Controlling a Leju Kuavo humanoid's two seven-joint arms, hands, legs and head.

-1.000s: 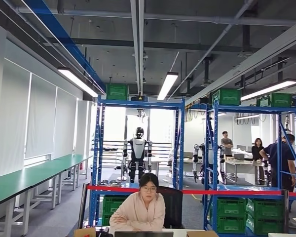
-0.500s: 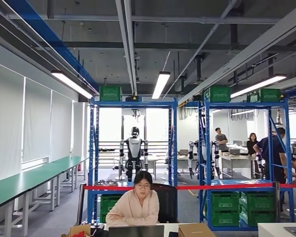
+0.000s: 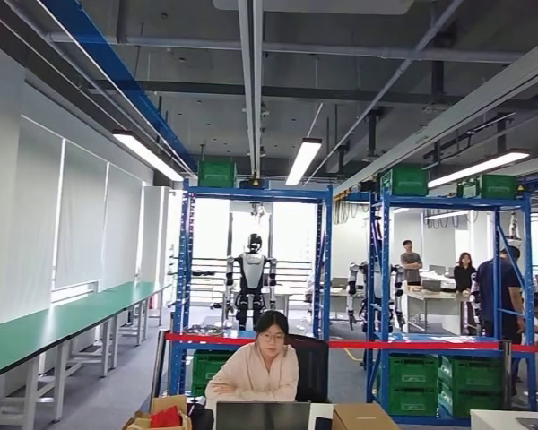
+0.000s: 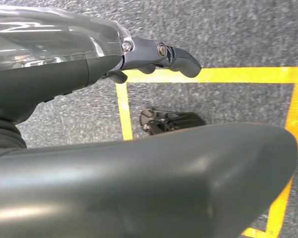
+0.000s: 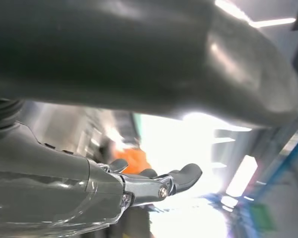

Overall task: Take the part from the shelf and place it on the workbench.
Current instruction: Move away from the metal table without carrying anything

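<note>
Two blue shelf racks (image 3: 256, 269) stand across the middle of the head view, green crates (image 3: 215, 172) on their top level and more green crates (image 3: 415, 372) on the lowest level at right. Which item is the task's part cannot be told from these views. A red barrier tape (image 3: 361, 344) runs in front of the racks. A seated person (image 3: 261, 367) sits behind a laptop (image 3: 263, 416) at the near bench (image 3: 320, 414), with an open cardboard box (image 3: 160, 416) holding something red near its left end and a closed cardboard box (image 3: 362, 417) to the right of the laptop. A long green-topped bench (image 3: 43, 324) runs along the left wall. Another humanoid robot (image 3: 252, 282) stands behind the racks. The left robot hand (image 4: 155, 54) hangs over grey floor (image 4: 233, 29) marked with yellow lines (image 4: 230, 75); its fingers are extended and apart, grasping nothing. The right robot hand (image 5: 155, 183) is likewise released, fingers extended, against a blurred bright background.
</note>
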